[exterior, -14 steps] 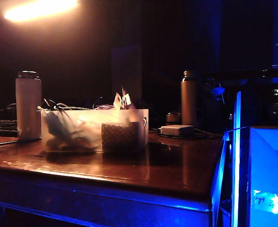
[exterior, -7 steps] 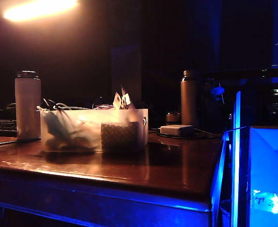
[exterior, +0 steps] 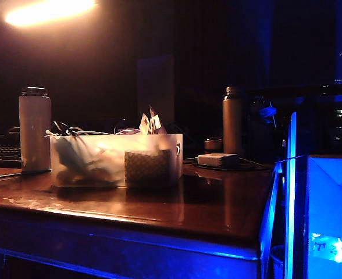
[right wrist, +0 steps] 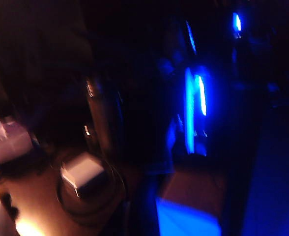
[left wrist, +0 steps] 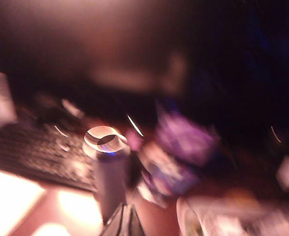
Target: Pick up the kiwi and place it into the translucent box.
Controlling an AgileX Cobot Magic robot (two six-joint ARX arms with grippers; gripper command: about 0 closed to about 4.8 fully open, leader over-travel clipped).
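The translucent box (exterior: 116,160) stands on the wooden table (exterior: 159,203), left of centre, with a dark checkered item showing through its front and cables and paper bits sticking out of the top. The kiwi does not show in any view. Neither gripper appears in the exterior view. In the blurred left wrist view, my left gripper (left wrist: 124,222) shows as two fingers meeting in a point, shut and empty, in front of a white bottle (left wrist: 107,172). My right gripper (right wrist: 130,219) is only a dark shape, shut, with nothing seen in it.
A white bottle (exterior: 34,128) and a keyboard (exterior: 2,156) are left of the box. A brown bottle (exterior: 232,119) and a white adapter (exterior: 217,160) on a cable coil are behind it to the right. A glowing blue box (exterior: 331,215) stands at the table's right end.
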